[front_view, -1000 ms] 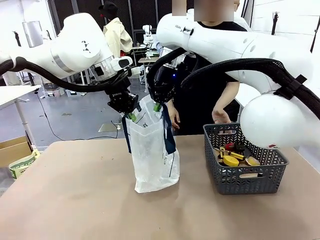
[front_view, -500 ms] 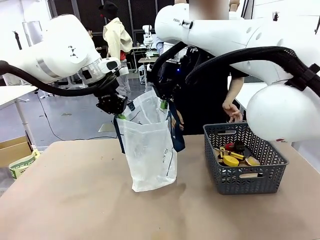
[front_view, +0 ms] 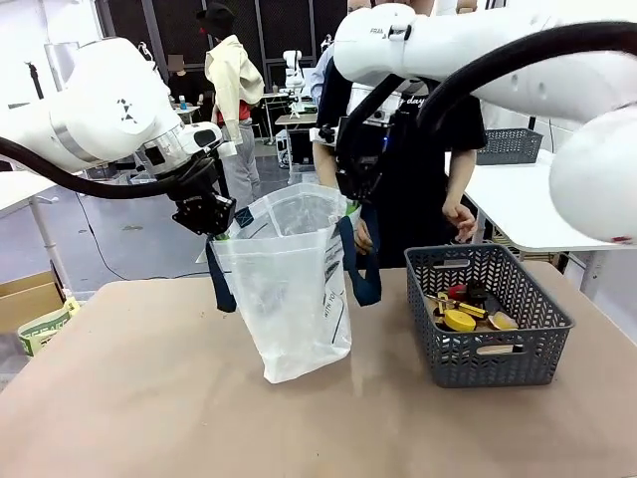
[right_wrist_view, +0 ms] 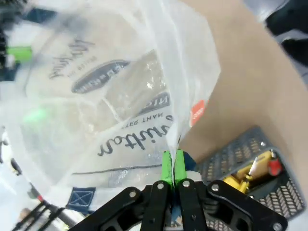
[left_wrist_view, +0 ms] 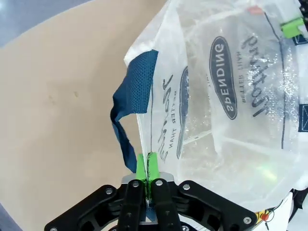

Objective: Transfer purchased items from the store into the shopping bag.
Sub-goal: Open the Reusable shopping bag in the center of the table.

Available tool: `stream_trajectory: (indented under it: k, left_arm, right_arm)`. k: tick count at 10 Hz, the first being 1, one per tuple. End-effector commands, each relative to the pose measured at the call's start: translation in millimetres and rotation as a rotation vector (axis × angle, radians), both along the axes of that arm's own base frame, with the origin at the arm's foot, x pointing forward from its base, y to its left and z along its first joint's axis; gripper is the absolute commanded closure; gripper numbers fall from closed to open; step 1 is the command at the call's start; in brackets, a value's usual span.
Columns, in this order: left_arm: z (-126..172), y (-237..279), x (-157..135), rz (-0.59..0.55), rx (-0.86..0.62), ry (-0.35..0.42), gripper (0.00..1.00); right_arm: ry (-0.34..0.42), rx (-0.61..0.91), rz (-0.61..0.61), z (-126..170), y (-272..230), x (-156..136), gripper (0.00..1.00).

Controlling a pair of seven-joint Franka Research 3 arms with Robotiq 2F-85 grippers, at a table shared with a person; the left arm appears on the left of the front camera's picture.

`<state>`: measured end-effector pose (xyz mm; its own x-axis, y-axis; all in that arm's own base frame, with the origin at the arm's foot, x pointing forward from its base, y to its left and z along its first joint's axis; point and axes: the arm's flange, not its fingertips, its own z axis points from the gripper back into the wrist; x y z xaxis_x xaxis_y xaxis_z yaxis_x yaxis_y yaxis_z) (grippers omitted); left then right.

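The translucent shopping bag (front_view: 294,289) with navy handles stands on the table, its mouth pulled wide between both grippers. My left gripper (front_view: 221,231) is shut on the bag's left rim, green pads pinching the plastic beside the blue strap (left_wrist_view: 130,120). My right gripper (front_view: 350,207) is shut on the right rim (right_wrist_view: 172,144). The store, a dark grey basket (front_view: 488,317), sits to the right of the bag and holds the purchased items (front_view: 466,307), among them a yellow round piece and red bits. The basket's corner (right_wrist_view: 250,168) lies beyond the bag in the right wrist view.
A person stands at the far side behind the bag and basket, one hand (front_view: 460,216) above the basket's back edge. Bare tan tabletop (front_view: 139,398) lies left of and in front of the bag. A cardboard box (front_view: 30,299) sits off the table's left edge.
Both grippers moved apart, the left leftward and the right rightward, spreading the bag's mouth much wider. The person's hand shifted right above the basket.
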<state>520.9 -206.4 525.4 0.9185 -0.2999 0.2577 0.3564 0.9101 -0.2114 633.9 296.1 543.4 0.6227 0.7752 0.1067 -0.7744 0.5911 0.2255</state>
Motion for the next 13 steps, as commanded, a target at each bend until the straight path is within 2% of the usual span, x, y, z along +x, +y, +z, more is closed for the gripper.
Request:
stream_trajectory:
  k: [1, 4, 5, 7, 10, 13]
  left_arm:
    - [-0.5, 3.2, -5.3, 0.017, 0.044, -0.016, 1.0]
    - [-3.9, 10.0, -4.1, -0.02, 0.087, -0.044, 1.0]
    - [-3.7, 9.9, -3.7, -0.073, 0.106, -0.07, 1.0]
    - [-1.8, 6.5, -8.2, -0.214, 0.104, -0.098, 1.0]
    - [-4.4, -0.9, -11.4, -0.356, 0.129, -0.102, 1.0]
    - [-4.6, -6.8, -11.5, -0.423, 0.135, -0.142, 1.0]
  right_arm:
    - [-0.036, 0.0, 0.112, -23.4, -29.7, -44.4, 1.0]
    - [-0.063, 0.031, 0.291, -39.4, -43.3, -45.8, 1.0]
    - [-0.113, 0.038, 0.301, -41.2, -47.2, -43.1, 1.0]
    - [-0.139, 0.113, 0.357, -41.3, -50.1, -38.8, 1.0]
    - [-0.178, 0.126, 0.371, -27.6, -52.9, -31.8, 1.0]
    - [-0.21, 0.077, 0.424, -15.6, -50.4, -27.3, 1.0]
